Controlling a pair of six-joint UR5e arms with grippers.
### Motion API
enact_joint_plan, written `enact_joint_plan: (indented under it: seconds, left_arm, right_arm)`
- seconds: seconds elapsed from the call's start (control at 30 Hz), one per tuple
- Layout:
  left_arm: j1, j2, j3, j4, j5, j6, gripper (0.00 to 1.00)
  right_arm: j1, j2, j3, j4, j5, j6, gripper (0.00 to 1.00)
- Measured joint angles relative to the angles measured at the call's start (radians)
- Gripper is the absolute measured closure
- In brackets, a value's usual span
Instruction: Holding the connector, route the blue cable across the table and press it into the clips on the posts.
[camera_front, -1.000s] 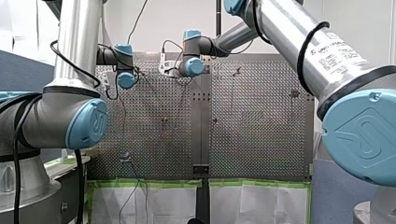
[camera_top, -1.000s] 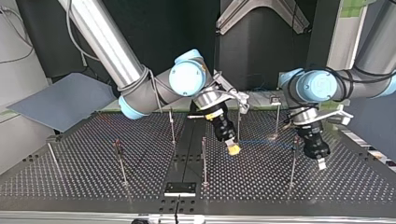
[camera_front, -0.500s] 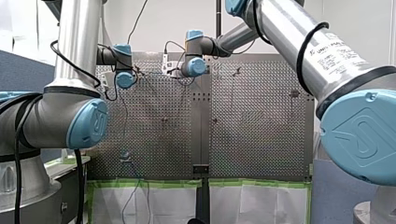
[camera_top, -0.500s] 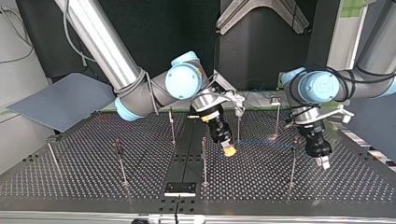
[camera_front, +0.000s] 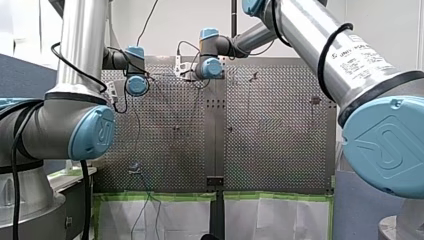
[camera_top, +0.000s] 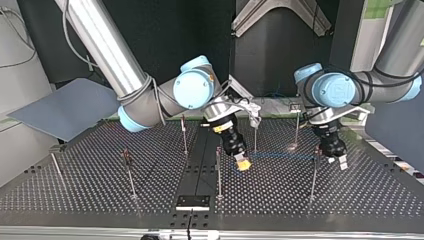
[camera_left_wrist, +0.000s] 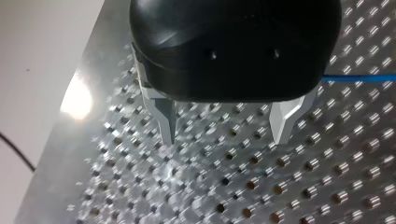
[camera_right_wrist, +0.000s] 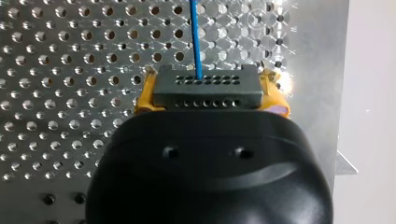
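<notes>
In the right wrist view my right gripper is shut with its yellow pads on a dark grey connector. The blue cable runs straight ahead from the connector over the perforated table. In the top view that gripper hangs low near the middle, and the blue cable stretches level to a post at the right. Just beyond this post my left gripper points down. Its metal fingers stand open with nothing between them, above bare plate, with the cable off to one side.
Several thin posts stand across the perforated table, one close beside my right gripper. A black bracket sits at the near edge in the top view. A grey board lies off the table at that view's left.
My left gripper has opened and drawn back and upward, ending beside the right-hand post. My right gripper has shifted slightly to the top view's left with the connector.
</notes>
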Motion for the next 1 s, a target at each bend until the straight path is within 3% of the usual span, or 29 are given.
enact_joint_plan:
  seconds: [0.4, 0.83, 1.0]
  left_arm:
    - [-0.017, 0.099, -0.101, -0.078, 0.026, -0.042, 0.0]
    - [-0.05, 0.214, -0.167, -0.158, 0.044, -0.045, 0.0]
    - [-0.069, 0.267, -0.174, -0.172, 0.06, -0.019, 0.0]
  right_arm:
    - [-0.008, -0.002, -0.001, 0.024, 0.005, -0.002, 1.0]
    - [-0.006, -0.002, -0.001, 0.036, 0.006, -0.002, 1.0]
    - [-0.006, -0.002, -0.001, 0.037, 0.006, -0.002, 1.0]
